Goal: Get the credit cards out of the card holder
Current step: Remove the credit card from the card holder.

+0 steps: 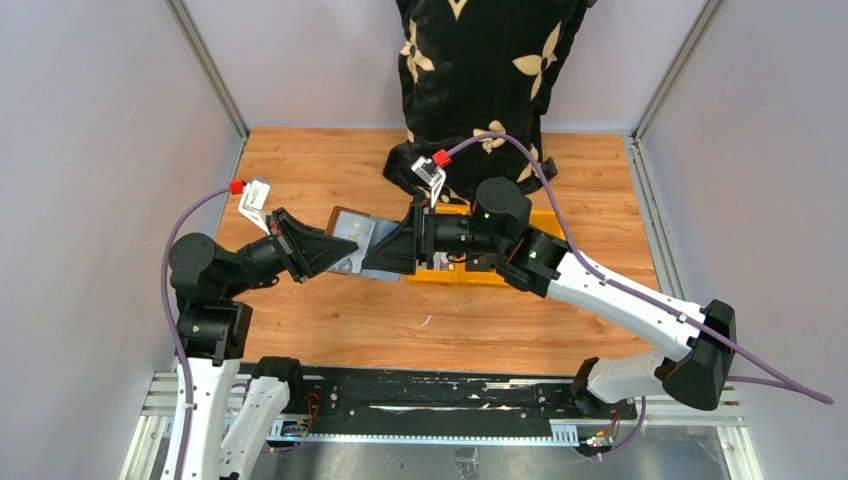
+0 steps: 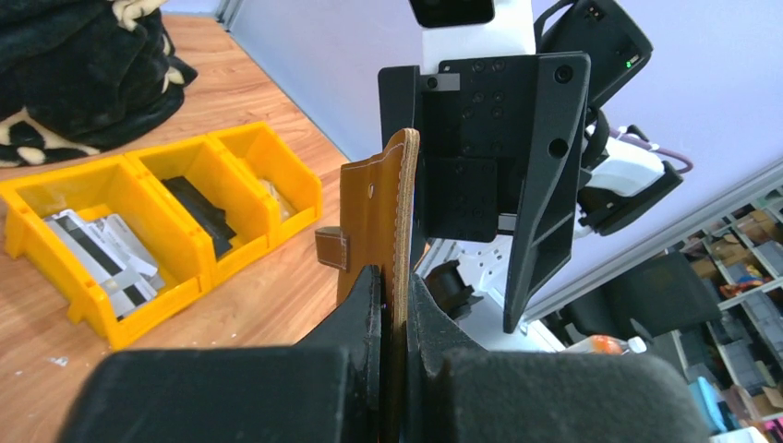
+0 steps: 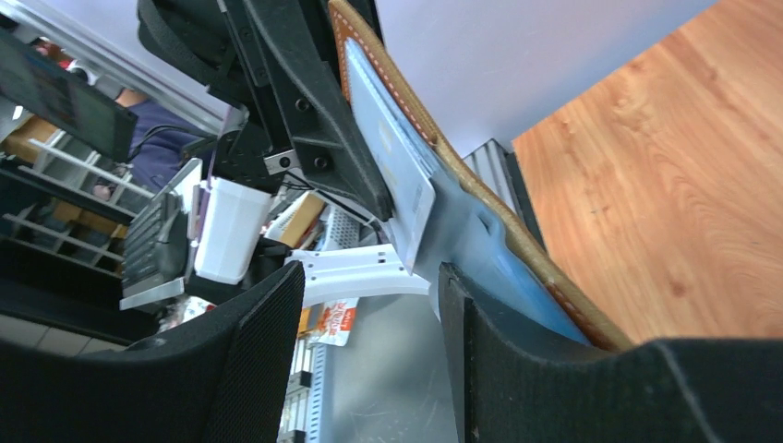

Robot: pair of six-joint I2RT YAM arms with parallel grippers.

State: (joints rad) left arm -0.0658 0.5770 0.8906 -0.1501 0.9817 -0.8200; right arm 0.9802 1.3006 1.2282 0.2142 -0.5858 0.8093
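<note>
My left gripper (image 1: 345, 255) is shut on the brown card holder (image 1: 355, 235) and holds it up in the air over the table. In the left wrist view the card holder (image 2: 392, 212) stands edge-on, clamped at its lower end between my fingers (image 2: 369, 305). My right gripper (image 1: 370, 262) faces it from the right, open. In the right wrist view the holder's silvery-blue inner side (image 3: 499, 268) lies against my right finger (image 3: 517, 369). A grey credit card (image 3: 397, 166) sticks out of its pocket just above the empty gap of the gripper (image 3: 369, 341).
A row of yellow bins (image 2: 240, 171) stands on the wooden table behind the grippers; the left one holds grey striped cards (image 2: 102, 249). A black patterned blanket (image 1: 480, 60) lies at the far edge.
</note>
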